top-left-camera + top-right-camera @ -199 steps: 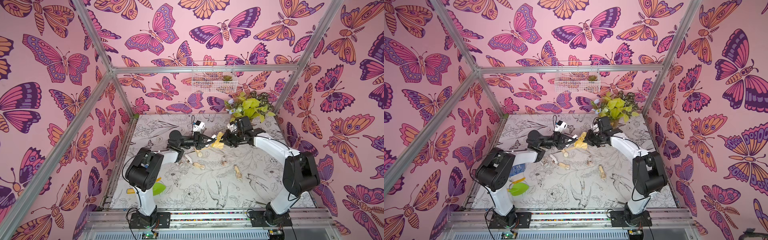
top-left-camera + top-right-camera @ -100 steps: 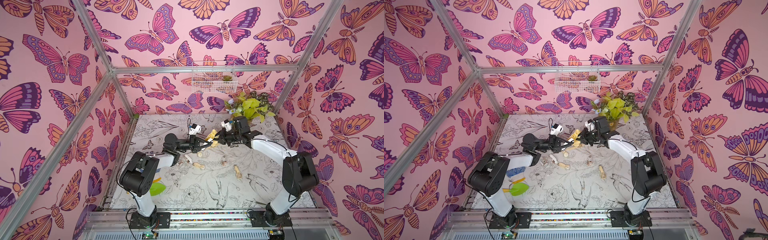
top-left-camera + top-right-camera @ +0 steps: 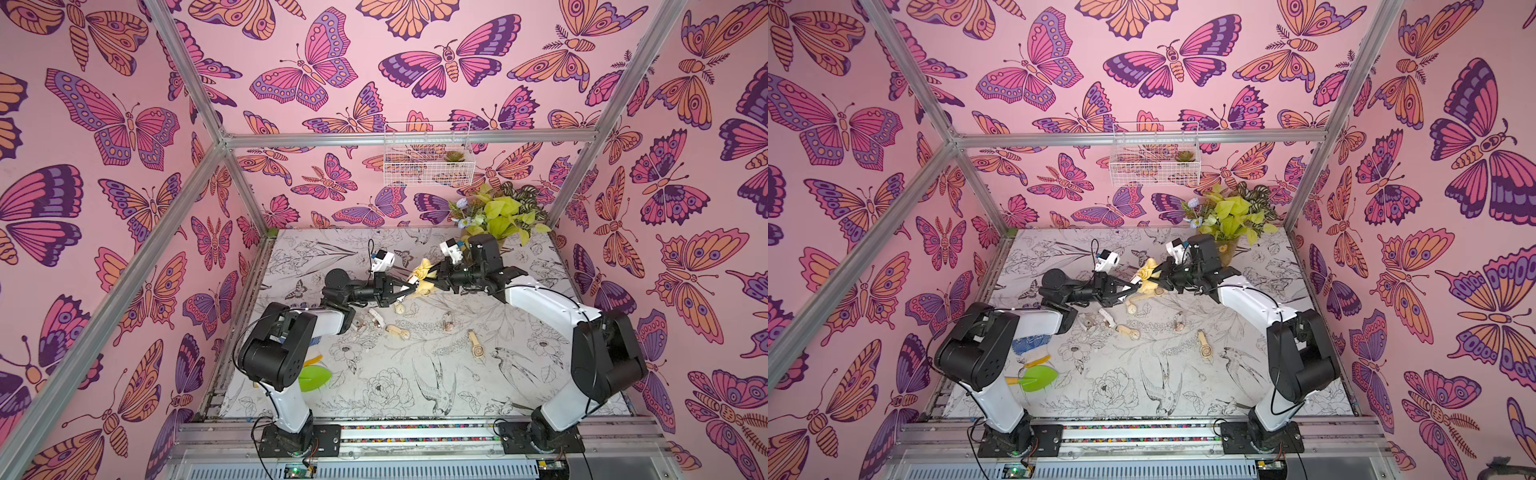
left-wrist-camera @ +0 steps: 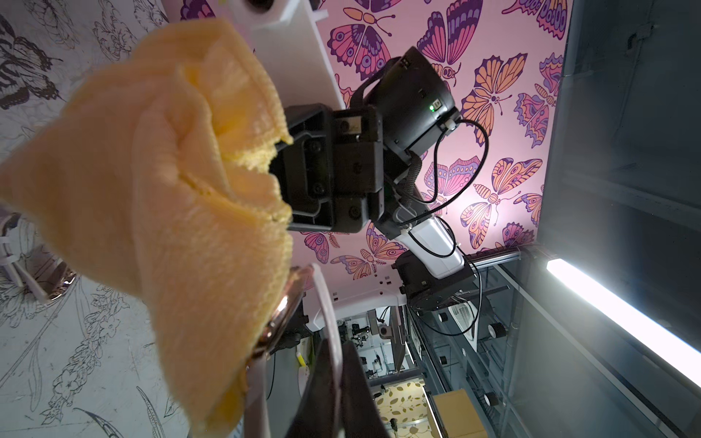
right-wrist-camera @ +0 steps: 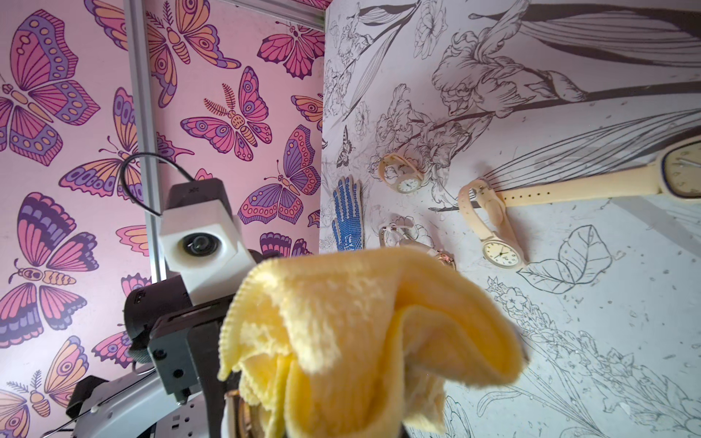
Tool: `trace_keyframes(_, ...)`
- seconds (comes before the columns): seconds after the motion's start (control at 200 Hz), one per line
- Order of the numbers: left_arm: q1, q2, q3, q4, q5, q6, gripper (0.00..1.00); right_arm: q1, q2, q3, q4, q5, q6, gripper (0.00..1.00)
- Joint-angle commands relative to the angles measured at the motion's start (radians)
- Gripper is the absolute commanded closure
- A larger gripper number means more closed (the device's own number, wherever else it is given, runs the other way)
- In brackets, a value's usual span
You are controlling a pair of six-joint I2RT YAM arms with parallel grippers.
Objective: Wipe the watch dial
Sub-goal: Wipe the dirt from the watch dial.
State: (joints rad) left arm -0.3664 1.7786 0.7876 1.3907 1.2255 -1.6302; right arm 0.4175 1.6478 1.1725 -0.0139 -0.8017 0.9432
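**Cloth pressed to watch face, both arms up near the back of the table**

The left gripper is clenched on the white strap of a rose-gold watch. I see it held in the air above the floral table. The right gripper is clamped on a bunched yellow cloth. The cloth lies against the watch face, so I cannot see the dial. Other watches lie on the table below, among them a tan-strapped watch.
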Motion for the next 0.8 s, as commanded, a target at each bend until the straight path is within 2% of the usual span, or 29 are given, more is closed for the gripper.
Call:
trace_keyframes(0.0,0.007,0.027,-0.003,0.034,-0.019,0.027,1.00,0.027,-0.001,0.016,0.051,-0.079,0.007,1.00)
trace_keyframes(0.15,0.007,0.044,0.008,0.035,-0.020,0.030,1.00,0.065,0.055,0.053,0.091,-0.140,0.034,1.00)
trace_keyframes(0.401,0.008,0.065,0.006,0.035,-0.025,0.034,1.00,0.092,0.069,0.030,0.285,-0.206,0.131,1.00)
trace_keyframes(0.796,0.049,0.053,-0.044,0.034,-0.027,0.050,1.00,0.038,-0.014,-0.010,0.252,-0.206,0.092,1.00)
